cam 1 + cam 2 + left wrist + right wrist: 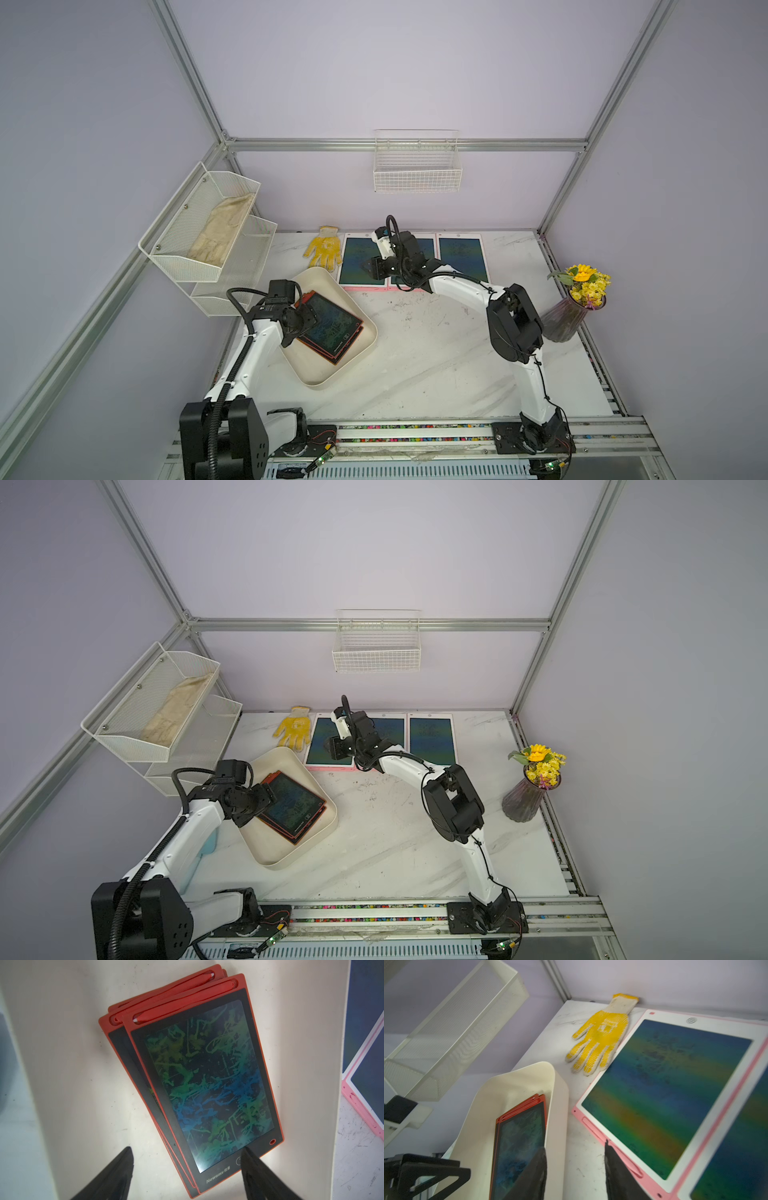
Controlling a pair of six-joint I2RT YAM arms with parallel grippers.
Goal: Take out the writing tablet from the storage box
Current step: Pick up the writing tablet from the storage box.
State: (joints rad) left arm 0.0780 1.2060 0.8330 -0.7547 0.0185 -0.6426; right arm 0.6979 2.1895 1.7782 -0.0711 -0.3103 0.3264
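The cream-white storage box (332, 380) (291, 860) sits at the left of the table and holds a stack of red-framed writing tablets (332, 326) (207, 1084), their dark screens covered in green and blue scribbles. My left gripper (301, 328) (187, 1155) hangs open inside the box, over the stack's near corner. One fingertip (248, 1159) is over the top tablet's lower frame, the other over the bare box floor. My right gripper (368, 266) (575, 1159) is open and holds nothing, above the table between the box rim (560, 1095) and a pink tablet (664, 1095).
Three large pink-framed tablets (361, 259) (463, 257) lie side by side at the back. A yellow glove (324, 249) lies left of them. A white mesh shelf (208, 232) holds a tan cloth on the left wall. A wire basket (417, 166) hangs behind, and a flower vase (569, 316) stands right.
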